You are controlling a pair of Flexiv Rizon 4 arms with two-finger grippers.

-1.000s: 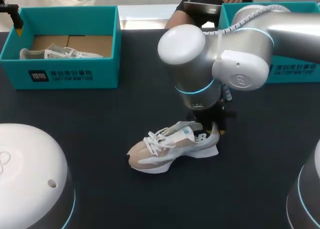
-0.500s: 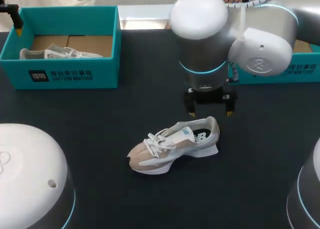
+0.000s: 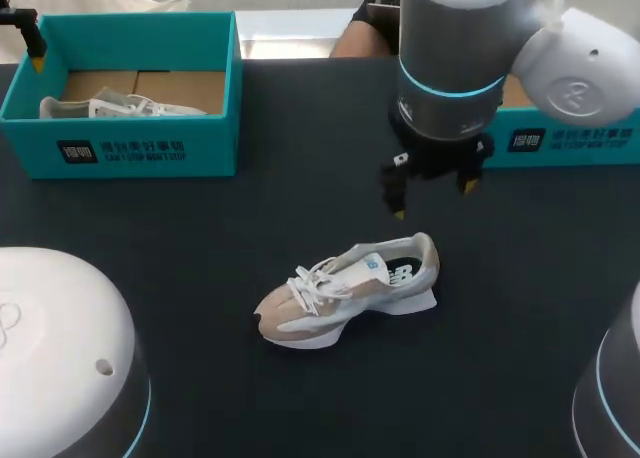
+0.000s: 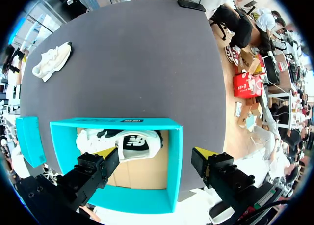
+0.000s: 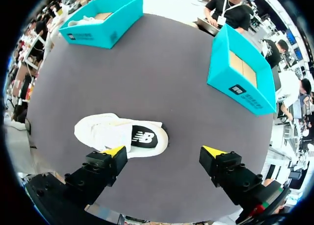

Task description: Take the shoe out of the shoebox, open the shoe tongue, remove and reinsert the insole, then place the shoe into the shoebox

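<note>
The right arm is hanging over the far right part of the dark grey table (image 3: 200, 228), wrist pointing straight down. The right gripper (image 3: 433, 200) is hovering just beyond the heel of the beige-and-white lace-up sneaker (image 3: 350, 288) — fingers spread wide, gripping nothing. The sneaker is standing on its sole mid-table, toe pointing left. The left gripper (image 4: 154, 154) is hanging above the far-left teal cardboard shoebox (image 4: 174, 185) — likewise wide open and empty — where a second white sneaker (image 4: 122, 144) is lying. Another teal shoebox (image 3: 570, 138) is sitting at the far right.
</note>
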